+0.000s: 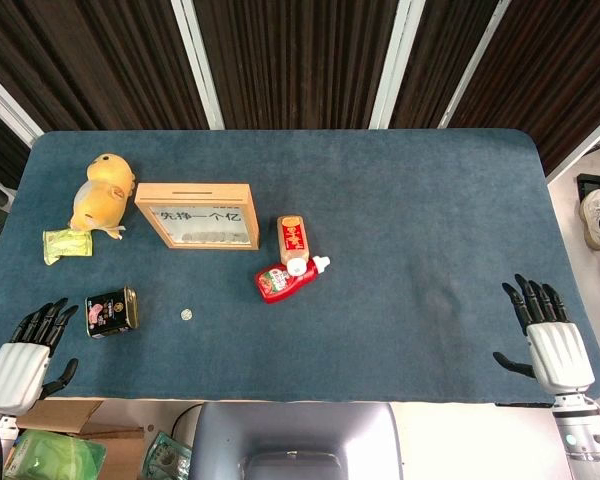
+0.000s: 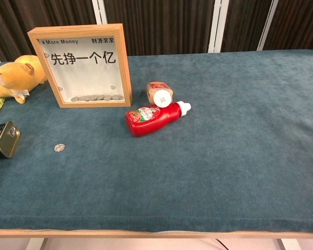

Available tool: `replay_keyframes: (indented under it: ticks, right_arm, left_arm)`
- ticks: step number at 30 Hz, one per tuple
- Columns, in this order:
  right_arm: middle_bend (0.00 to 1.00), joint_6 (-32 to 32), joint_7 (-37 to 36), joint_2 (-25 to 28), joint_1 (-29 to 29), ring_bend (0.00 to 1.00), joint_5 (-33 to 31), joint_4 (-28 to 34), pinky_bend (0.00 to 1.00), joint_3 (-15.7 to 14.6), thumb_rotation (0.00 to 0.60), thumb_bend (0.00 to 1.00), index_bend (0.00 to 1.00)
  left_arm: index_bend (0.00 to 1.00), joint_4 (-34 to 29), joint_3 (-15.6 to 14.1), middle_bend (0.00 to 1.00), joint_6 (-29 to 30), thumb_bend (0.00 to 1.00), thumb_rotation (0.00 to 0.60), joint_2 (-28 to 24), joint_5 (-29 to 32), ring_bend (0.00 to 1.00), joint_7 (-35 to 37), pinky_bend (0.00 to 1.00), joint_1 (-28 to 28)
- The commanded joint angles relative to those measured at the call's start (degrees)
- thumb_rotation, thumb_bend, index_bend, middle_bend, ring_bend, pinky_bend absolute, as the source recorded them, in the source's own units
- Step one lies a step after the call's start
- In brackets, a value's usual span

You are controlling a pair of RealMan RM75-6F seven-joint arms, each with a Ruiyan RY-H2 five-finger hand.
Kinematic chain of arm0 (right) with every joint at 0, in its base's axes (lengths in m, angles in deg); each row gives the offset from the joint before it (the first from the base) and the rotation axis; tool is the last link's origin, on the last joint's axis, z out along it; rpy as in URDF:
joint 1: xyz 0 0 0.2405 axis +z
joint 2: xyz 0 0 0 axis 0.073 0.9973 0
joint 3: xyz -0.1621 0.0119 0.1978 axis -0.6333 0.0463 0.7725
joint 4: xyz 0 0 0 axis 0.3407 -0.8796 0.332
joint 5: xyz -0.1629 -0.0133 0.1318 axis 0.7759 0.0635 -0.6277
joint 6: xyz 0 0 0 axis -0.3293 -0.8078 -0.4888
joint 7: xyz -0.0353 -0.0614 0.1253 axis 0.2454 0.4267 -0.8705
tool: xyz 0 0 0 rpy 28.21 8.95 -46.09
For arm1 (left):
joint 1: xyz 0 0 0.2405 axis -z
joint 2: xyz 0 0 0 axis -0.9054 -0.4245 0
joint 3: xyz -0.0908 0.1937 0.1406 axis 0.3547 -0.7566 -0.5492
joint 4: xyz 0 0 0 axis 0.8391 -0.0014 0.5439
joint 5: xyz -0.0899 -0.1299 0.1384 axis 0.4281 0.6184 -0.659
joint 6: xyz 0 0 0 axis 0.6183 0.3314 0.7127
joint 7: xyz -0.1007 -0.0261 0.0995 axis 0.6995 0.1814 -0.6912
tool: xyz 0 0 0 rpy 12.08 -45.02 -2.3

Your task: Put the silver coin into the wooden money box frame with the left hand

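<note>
The silver coin (image 1: 186, 314) (image 2: 59, 148) lies flat on the blue table, near its front edge at the left. The wooden money box frame (image 1: 198, 215) (image 2: 81, 64) stands upright behind it, with several coins at its bottom and a slot on top. My left hand (image 1: 25, 357) hovers over the table's front left corner, fingers apart, holding nothing, well left of the coin. My right hand (image 1: 550, 335) hovers at the front right edge, also open and empty. Neither hand shows in the chest view.
A black tin can (image 1: 112, 310) (image 2: 1, 140) lies between the left hand and the coin. A red ketchup bottle (image 1: 289, 279) (image 2: 154, 117) and a small jar (image 1: 294, 242) (image 2: 159, 93) lie right of the frame. A yellow plush toy (image 1: 102, 192) (image 2: 15, 76) and green packet (image 1: 66, 244) sit left.
</note>
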Motion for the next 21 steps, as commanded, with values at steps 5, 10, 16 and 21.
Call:
replay_keyframes:
  ticks: [5, 10, 16, 21]
  right_arm:
    - [0.00, -0.2, -0.5, 0.4, -0.2, 0.00, 0.2, 0.3, 0.00, -0.1, 0.600, 0.16, 0.00]
    - [0.00, -0.3, -0.4, 0.5, -0.4, 0.00, 0.1, 0.3, 0.00, -0.3, 0.600, 0.16, 0.00]
    - [0.00, -0.4, -0.3, 0.4, -0.4, 0.00, 0.0, 0.3, 0.00, -0.1, 0.600, 0.16, 0.00]
    - [0.00, 0.1, -0.1, 0.3, -0.2, 0.00, -0.4, 0.4, 0.00, 0.0, 0.600, 0.16, 0.00]
  left_arm:
    - [0.00, 1.3, 0.5, 0.05, 2.4, 0.38, 0.600, 2.2, -2.4, 0.04, 1.1, 0.18, 0.2]
    - [0.21, 8.7, 1.3, 0.73, 8.0, 0.38, 0.600, 10.9, -8.9, 0.72, 6.9, 0.89, 1.7]
    - [0.45, 11.7, -0.1, 1.00, 4.0, 0.43, 0.600, 14.5, -8.6, 1.00, 9.8, 1.00, 3.3]
    - [0.48, 13.9, 0.7, 1.00, -1.7, 0.44, 0.600, 21.2, -5.1, 1.00, 5.7, 1.00, 5.1]
